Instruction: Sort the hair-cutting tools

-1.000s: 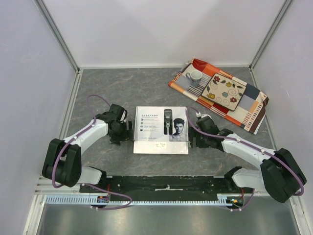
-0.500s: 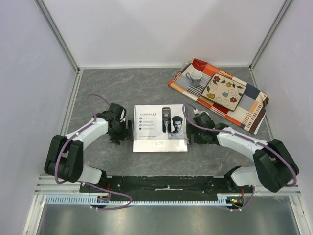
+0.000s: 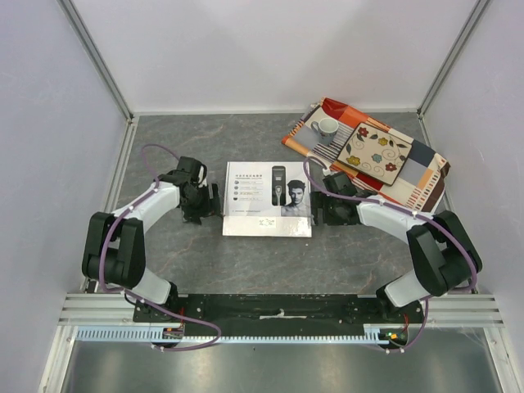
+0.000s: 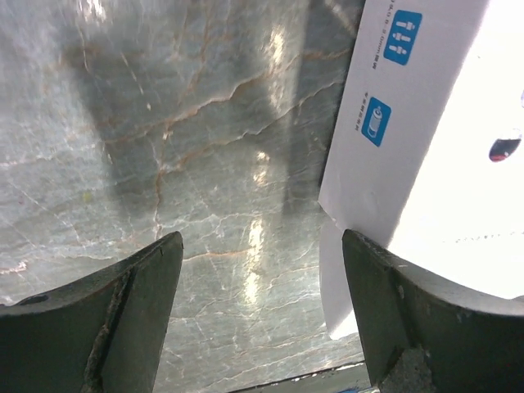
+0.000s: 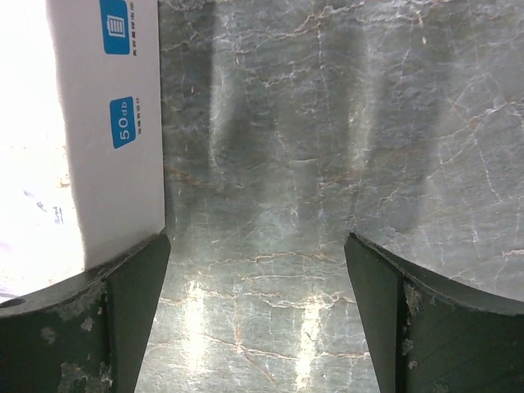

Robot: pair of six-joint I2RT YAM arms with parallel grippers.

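Observation:
The white cardboard box [image 3: 268, 198], printed with a clipper and a man's face, lies shut in the middle of the grey table. No clipper, comb attachments or cable are in view. My left gripper [image 3: 206, 202] is open against the box's left edge; in the left wrist view its right finger [image 4: 426, 319] touches the box [image 4: 409, 147]. My right gripper [image 3: 321, 209] is open against the box's right edge; in the right wrist view its left finger [image 5: 90, 319] touches the box's side [image 5: 106, 131]. Only bare table lies between each pair of jaws.
A patterned cloth [image 3: 409, 176] lies at the back right with a white mug [image 3: 326, 128] and a floral mat [image 3: 375, 153] on it. White walls close in the table on three sides. The black base rail [image 3: 278, 307] runs along the near edge.
Both grippers have pushed the box away from the arm bases, toward the back of the table, staying at its left and right edges.

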